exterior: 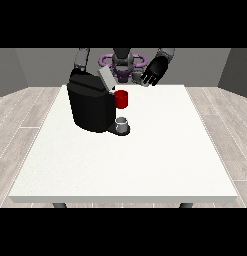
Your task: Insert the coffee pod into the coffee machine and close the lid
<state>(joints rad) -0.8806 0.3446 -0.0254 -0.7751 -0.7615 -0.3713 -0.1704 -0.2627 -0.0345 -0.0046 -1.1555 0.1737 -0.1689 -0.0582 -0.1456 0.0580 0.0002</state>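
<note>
Where lid (106, 78) tilts, boxy black coffee machine (90, 107)

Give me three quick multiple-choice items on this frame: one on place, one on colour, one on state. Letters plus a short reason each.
1. Where does the coffee machine stand on the white table?
A. Far part, towards the view's left
B. Near edge, centre
C. Near right corner

2. What colour is the holder on the machine's front?
A. Blue
B. Red
C. Green

3. How is the machine's lid?
A. Shut flat
C. Taken off and lying on the table
B. Raised, tilted up

Answers:
1 A: the black machine sits near the robot's side, left of the table's middle.
2 B: the part above the small grey cup is plainly red.
3 B: the grey lid slants upward above the machine's top, while the hand at the view's right hangs apart from it with its fingers spread.
</note>
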